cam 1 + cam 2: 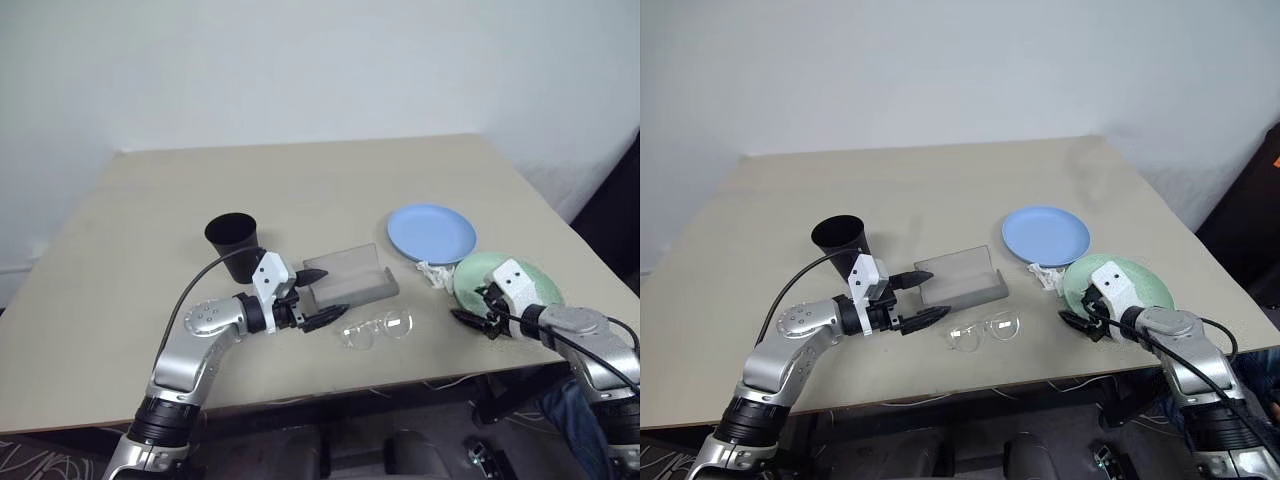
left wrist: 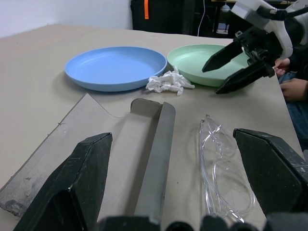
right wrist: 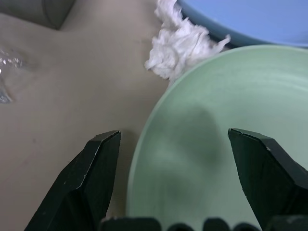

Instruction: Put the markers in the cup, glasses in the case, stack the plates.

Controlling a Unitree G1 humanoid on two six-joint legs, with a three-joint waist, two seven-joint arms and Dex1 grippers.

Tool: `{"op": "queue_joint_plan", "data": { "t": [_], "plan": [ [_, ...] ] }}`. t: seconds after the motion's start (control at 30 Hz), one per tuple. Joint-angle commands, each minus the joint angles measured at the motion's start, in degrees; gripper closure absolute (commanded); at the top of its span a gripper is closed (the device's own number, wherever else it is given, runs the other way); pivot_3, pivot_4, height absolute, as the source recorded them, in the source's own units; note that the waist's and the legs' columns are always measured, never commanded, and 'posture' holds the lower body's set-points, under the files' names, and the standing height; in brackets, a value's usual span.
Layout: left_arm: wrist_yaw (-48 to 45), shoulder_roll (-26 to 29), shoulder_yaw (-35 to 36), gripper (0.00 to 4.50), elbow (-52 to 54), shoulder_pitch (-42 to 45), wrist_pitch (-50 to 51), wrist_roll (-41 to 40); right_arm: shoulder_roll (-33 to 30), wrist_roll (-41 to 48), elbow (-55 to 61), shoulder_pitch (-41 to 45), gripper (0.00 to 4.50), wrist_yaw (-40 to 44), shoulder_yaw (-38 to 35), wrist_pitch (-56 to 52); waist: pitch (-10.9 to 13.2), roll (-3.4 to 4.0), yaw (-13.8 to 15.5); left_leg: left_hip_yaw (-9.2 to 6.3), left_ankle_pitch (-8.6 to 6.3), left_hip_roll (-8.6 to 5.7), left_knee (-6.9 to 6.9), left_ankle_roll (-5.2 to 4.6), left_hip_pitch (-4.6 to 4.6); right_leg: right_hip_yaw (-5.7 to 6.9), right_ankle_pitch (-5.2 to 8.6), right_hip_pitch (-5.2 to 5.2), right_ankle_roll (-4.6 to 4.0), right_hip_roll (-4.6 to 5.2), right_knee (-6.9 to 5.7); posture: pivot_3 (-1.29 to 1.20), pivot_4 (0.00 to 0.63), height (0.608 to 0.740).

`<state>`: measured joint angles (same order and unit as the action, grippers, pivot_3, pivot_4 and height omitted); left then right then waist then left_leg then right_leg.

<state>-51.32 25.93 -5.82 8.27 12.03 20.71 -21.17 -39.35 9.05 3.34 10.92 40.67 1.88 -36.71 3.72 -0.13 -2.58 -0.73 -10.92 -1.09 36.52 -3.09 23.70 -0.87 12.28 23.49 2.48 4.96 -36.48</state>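
My left gripper is open at the near left end of the grey case, which lies open. The clear glasses lie on the table just in front of the case, untouched. A black cup stands upright behind my left wrist. My right gripper is open and straddles the near left rim of the mint green plate, one finger over the table, the other over the plate. The light blue plate lies behind the green one. The markers are out of view.
A small white wad of tissue lies between the two plates, close to the case's right end. The beige table ends just in front of both arms. A dark bag stands on the floor beyond the table's right edge.
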Motion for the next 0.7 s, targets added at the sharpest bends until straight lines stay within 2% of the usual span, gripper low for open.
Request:
{"op": "queue_joint_plan", "data": {
  "t": [0.03,0.27,0.3,0.4,0.6,0.7],
  "plan": [
    [0.1,-0.2,0.0,0.22,0.7,1.1,-0.9,0.0,-0.3,-1.2,2.3,2.2,0.62,-1.9,0.2,-2.6,0.0,-0.02,0.0,0.0,0.0,0.0,0.01,0.0,0.0,0.01,0.0,0.01,0.0,0.0,0.0,0.0,0.0,0.738],
    [0.6,-0.5,-0.2,0.22,0.9,0.5,-1.3,0.4,-0.1,-4.7,2.5,4.7,0.62,-5.2,3.1,-7.6,0.0,-0.03,0.0,-0.02,0.0,0.0,0.01,0.0,0.0,0.02,0.0,0.0,0.0,0.0,0.0,0.0,0.0,0.738],
    [0.6,-0.5,-0.2,0.2,0.8,0.5,-1.4,0.5,-0.1,-4.7,2.3,5.0,0.8,-5.5,3.1,-8.3,0.0,-0.03,0.0,-0.02,0.0,0.0,0.02,0.0,0.0,0.02,0.0,0.0,0.0,0.0,0.0,0.0,0.0,0.738],
    [0.6,-0.6,-0.2,0.19,0.7,0.4,-1.5,0.6,-0.4,-5.1,1.4,6.0,1.49,-6.1,3.2,-9.2,0.0,-0.03,0.0,-0.01,0.0,0.0,0.04,0.0,0.0,0.03,0.0,0.0,0.0,0.01,0.0,0.0,0.0,0.738],
    [0.6,-0.9,-0.6,0.19,0.1,0.8,-2.1,1.0,-1.1,-6.1,-0.4,7.2,3.65,-6.3,3.2,-8.8,0.0,-0.04,0.0,-0.01,0.0,-0.01,0.03,0.0,0.03,0.04,0.0,0.01,0.0,0.02,0.02,0.0,0.0,0.738],
    [0.5,-1.0,-0.7,0.19,-0.1,0.8,-2.3,1.1,-1.1,-6.3,-1.4,7.9,4.47,-6.7,3.1,-8.7,0.0,-0.17,-0.2,0.07,0.0,0.08,0.04,0.0,-0.02,0.06,0.0,-0.01,0.0,0.02,0.03,0.0,0.0,0.738]
  ]
}}
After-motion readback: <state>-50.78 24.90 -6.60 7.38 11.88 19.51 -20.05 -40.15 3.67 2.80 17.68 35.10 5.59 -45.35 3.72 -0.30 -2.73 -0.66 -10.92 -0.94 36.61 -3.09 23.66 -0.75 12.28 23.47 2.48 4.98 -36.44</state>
